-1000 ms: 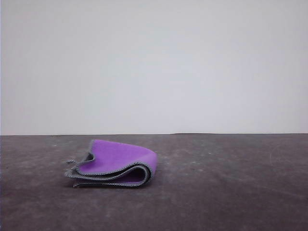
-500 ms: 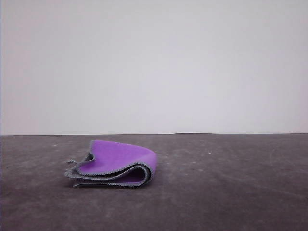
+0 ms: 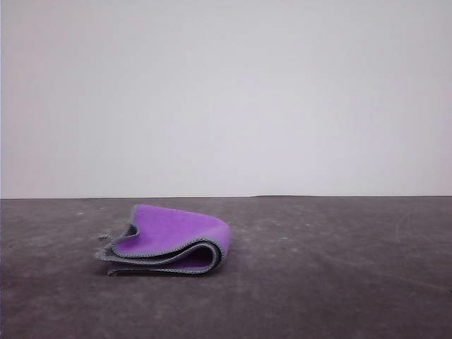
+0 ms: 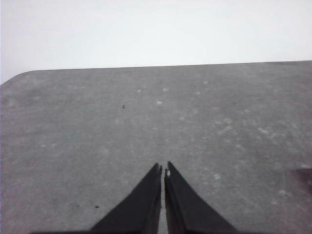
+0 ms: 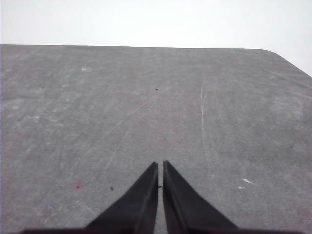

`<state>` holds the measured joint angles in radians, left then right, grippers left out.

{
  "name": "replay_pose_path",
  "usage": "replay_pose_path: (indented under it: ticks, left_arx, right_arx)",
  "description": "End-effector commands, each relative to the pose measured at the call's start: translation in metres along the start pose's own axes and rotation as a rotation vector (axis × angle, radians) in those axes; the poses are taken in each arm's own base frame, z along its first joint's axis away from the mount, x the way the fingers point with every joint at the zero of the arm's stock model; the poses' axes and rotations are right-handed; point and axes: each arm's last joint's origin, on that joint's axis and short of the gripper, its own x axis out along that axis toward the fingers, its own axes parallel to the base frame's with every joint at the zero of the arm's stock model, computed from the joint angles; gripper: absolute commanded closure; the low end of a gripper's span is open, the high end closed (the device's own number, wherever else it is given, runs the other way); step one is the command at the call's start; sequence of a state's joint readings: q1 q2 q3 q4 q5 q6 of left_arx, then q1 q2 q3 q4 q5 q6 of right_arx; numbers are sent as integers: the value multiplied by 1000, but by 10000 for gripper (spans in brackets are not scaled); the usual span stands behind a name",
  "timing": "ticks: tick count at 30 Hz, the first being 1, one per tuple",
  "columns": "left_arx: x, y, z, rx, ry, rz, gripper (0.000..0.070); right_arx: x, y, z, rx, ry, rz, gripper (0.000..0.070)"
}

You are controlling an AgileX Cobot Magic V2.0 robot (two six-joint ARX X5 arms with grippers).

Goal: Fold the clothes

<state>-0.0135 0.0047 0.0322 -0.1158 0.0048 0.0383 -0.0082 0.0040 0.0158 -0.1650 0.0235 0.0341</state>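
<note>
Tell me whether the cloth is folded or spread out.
Folded. The cloth lies on the table in stacked layers, purple face on top, grey hemmed edges showing along its front.

The front view sits low, close to the level of the dark grey surface [image 3: 339, 282], and faces forward toward a pale wall [image 3: 226, 92]; the far edge of the surface crosses the frame as a level line, and the folded cloth [image 3: 169, 241] lies near, left of centre. The left wrist view looks down along the left gripper [image 4: 163, 171] at a slant, close over the same surface, toward its far edge and a rounded corner; the right wrist view does likewise past the right gripper [image 5: 160, 164], with a rounded corner on the opposite side; all three views share the grey surface and pale background.
</note>
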Motion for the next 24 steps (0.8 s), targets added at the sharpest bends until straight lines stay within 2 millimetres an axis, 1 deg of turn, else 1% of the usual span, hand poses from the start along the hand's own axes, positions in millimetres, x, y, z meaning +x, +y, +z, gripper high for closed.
replay_pose_path:
  ticks: [1,24]
  left_arx:
    - [2,0,-6,13,8,2,700]
    - [2,0,-6,13,8,2,700]
  right_arx:
    - [0,0,-1,11,-4,-5,685]
    - [0,0,-1,11,-4,-5,685]
